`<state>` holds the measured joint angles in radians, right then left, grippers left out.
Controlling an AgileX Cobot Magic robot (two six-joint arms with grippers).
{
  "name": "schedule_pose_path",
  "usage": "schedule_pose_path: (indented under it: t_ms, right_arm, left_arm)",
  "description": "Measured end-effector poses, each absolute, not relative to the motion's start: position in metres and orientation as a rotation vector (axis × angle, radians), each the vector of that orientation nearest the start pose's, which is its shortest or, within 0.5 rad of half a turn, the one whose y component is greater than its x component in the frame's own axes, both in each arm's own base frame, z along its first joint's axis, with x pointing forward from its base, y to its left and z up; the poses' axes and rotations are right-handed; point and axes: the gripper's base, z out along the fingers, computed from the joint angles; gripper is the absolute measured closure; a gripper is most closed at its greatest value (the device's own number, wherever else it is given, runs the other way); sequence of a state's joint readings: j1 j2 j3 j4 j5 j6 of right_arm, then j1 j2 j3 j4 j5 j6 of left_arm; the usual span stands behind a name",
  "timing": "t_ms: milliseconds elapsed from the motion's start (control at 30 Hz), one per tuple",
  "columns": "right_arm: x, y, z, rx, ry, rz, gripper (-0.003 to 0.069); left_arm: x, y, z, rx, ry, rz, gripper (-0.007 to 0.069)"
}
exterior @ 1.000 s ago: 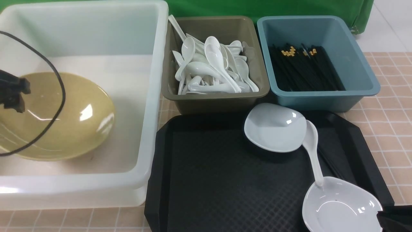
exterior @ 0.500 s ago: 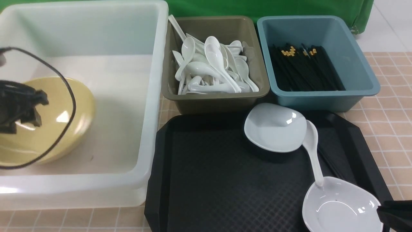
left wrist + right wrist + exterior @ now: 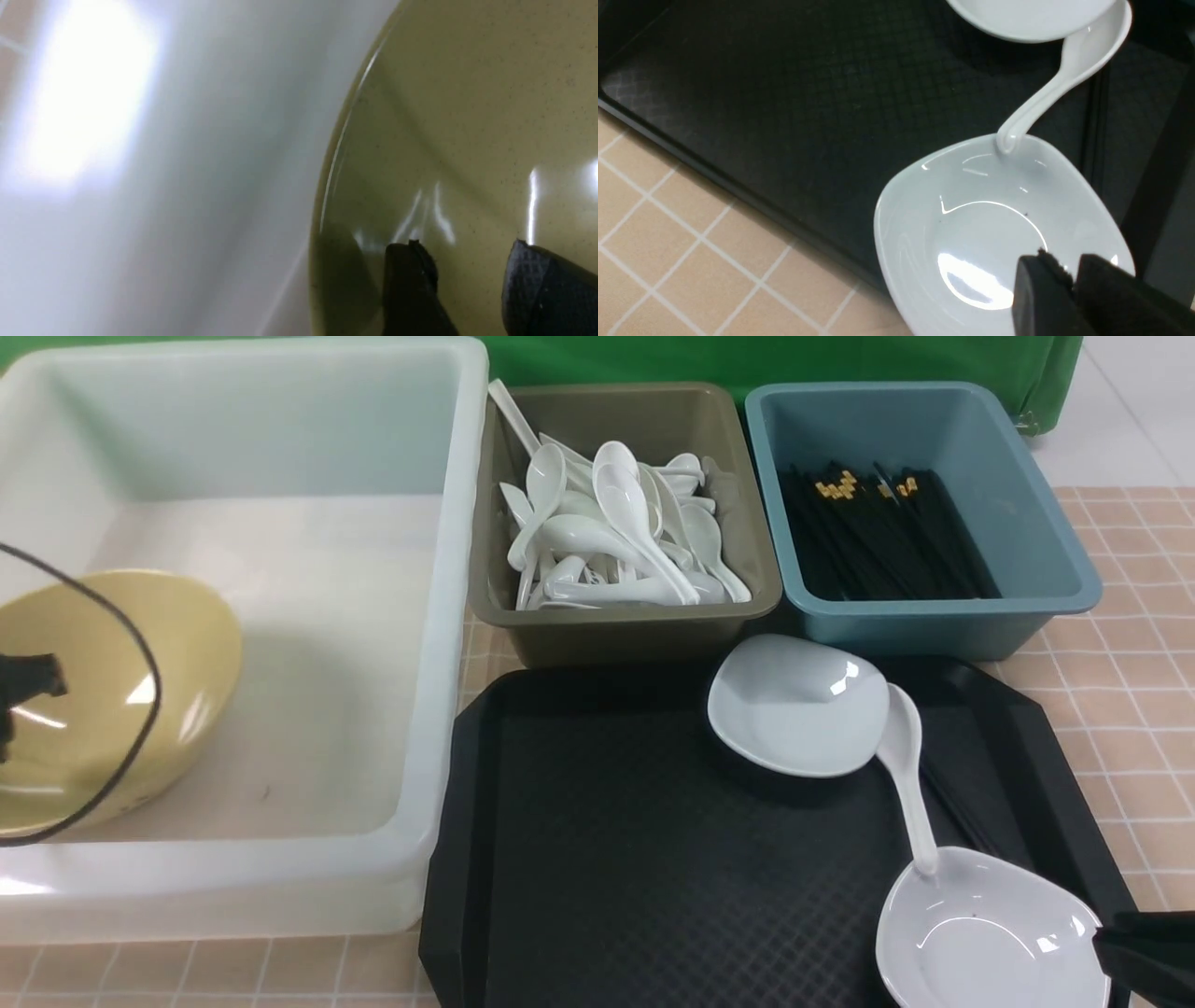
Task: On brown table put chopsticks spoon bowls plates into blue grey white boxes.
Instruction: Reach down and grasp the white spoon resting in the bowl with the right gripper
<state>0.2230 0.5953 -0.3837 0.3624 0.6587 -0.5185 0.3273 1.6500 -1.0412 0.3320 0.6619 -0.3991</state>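
In the very large translucent white plastic tub point(image 3: 233, 875), a large round glossy mustard-yellow bowl point(image 3: 201, 625), tilted, with the near part of its rim by the tub's near wall and its left portion cut off in the front view. Over the bowl's inside, the black left gripper point(image 3: 465, 242), with tips clearly apart and only bowl surface showing between them; contact with the bowl impossible to tell. Mostly outside the front view, with a dark cable point(image 3: 154, 686) curving across the bowl.

On the black textured plastic tray point(image 3: 635, 859), two glossy white rounded-square plates: a far plate point(image 3: 794, 709), and a near plate point(image 3: 990, 933) cut off by the front view's lower edge. Between them, a glossy white soup spoon point(image 3: 910, 775), handle end over the near plate's rim, scoop partly hidden by the far plate in the right wrist view. Beside the spoon, thin black chopsticks point(image 3: 1096, 135), partly covered, their exact number unclear.

Over the near plate, the dark right gripper point(image 3: 1069, 256), with a narrow gap between its tips; hold on the plate impossible to confirm. Behind the tray, an olive grey-brown plastic bin point(image 3: 625, 639) heaped with white spoons point(image 3: 625, 513), and a teal blue plastic bin point(image 3: 952, 630) with black, gold-ended chopsticks point(image 3: 887, 541). Around the tray, tan-pink tiled table point(image 3: 1148, 709).
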Motion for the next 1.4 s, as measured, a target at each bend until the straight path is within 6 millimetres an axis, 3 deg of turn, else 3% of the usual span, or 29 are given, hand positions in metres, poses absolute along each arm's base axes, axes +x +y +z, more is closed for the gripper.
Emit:
schedule_pose_path:
  t_ms: [133, 367, 467, 500, 533, 600, 633, 667, 800, 967, 1200, 1400]
  right_arm:
    - [0.096, 0.042, 0.243, -0.630, 2.239, 0.256, 0.0506]
    - [0.096, 0.042, 0.243, -0.629, 2.240, 0.257, 0.0498]
    - [0.097, 0.042, 0.240, -0.593, 2.240, 0.267, 0.0496]
    - [0.097, 0.042, 0.237, -0.576, 2.250, 0.273, 0.0489]
    - [0.097, 0.042, 0.237, -0.569, 2.253, 0.275, 0.0485]
    - [0.100, 0.043, 0.232, -0.549, 2.291, 0.289, 0.0457]
    - [0.101, 0.043, 0.232, -0.542, 2.301, 0.293, 0.0444]
    - [0.105, 0.044, 0.229, -0.525, 2.344, 0.306, 0.0404]
    - [0.124, 0.049, 0.230, -0.530, 2.451, 0.327, 0.0288]
    - [0.168, 0.059, 0.238, -0.520, 2.519, 0.330, 0.0184]
    - [0.224, 0.076, 0.226, -0.335, 2.618, 0.453, 0.0167]
    - [0.266, 0.087, 0.207, -0.262, 2.621, 0.475, 0.0169]
  left_arm:
    - [0.297, 0.123, 0.225, -0.706, 2.609, 0.300, 0.0386]
    - [0.284, 0.098, 0.279, -0.594, 2.435, 0.169, 0.0386]
    - [0.267, 0.063, 0.318, -0.429, 2.250, 0.049, 0.0386]
    - [0.257, 0.042, 0.331, -0.323, 2.149, -0.007, 0.0389]
    - [0.254, 0.041, 0.332, -0.328, 2.143, -0.015, 0.0390]
    - [0.232, 0.011, 0.346, -0.160, 1.990, -0.083, 0.0428]
    - [0.226, 0.008, 0.347, -0.151, 1.975, -0.092, 0.0440]
    - [0.204, -0.010, 0.351, -0.028, 1.877, -0.123, 0.0500]
    - [0.159, -0.026, 0.350, 0.132, 1.761, -0.153, 0.0610]
    - [0.112, -0.031, 0.332, 0.254, 1.802, -0.209, 0.0623]
    - [0.079, -0.024, 0.301, 0.366, 1.955, -0.148, 0.0623]
    - [0.066, -0.016, 0.287, 0.436, 2.037, -0.034, 0.0623]
